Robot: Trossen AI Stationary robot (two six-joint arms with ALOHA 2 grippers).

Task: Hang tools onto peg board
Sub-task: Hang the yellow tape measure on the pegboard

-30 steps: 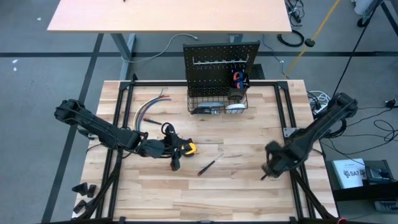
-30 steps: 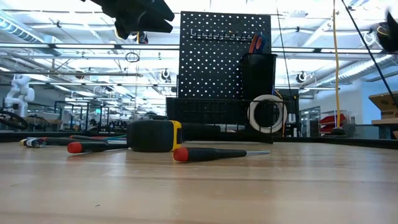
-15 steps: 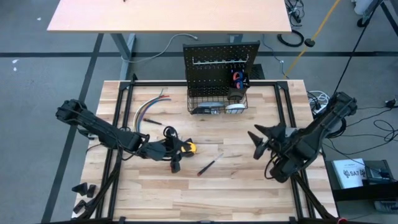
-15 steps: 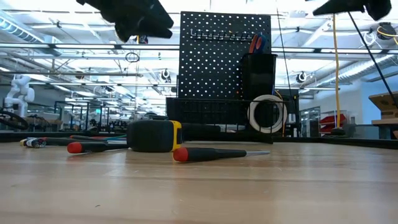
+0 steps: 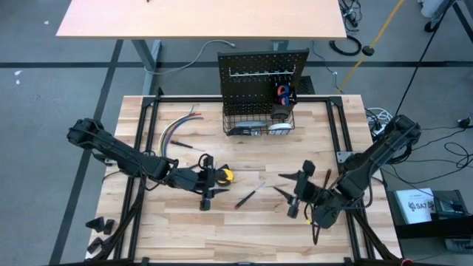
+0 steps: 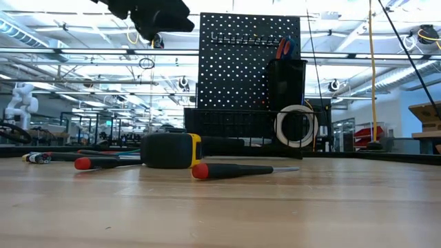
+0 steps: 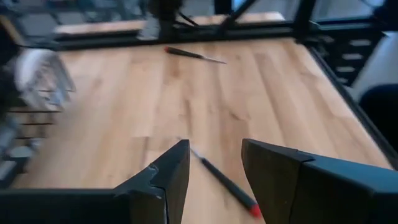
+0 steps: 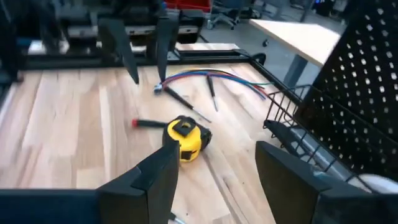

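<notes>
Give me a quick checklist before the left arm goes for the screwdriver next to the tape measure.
1. Left gripper open: ok, a clear gap shows between its fingers.
2. Left gripper empty: ok, nothing between them.
3. Screwdriver lined up: ok, it lies on the table just ahead of that gap in the left wrist view.
4. Tape measure clear of the grasp: cannot tell, it sits close beside the left gripper.
5. Right gripper out of the way: ok, open and empty, over the table's right half, apart from the left arm.
6. Peg board has room: ok, its hook rail looks mostly bare.
</notes>
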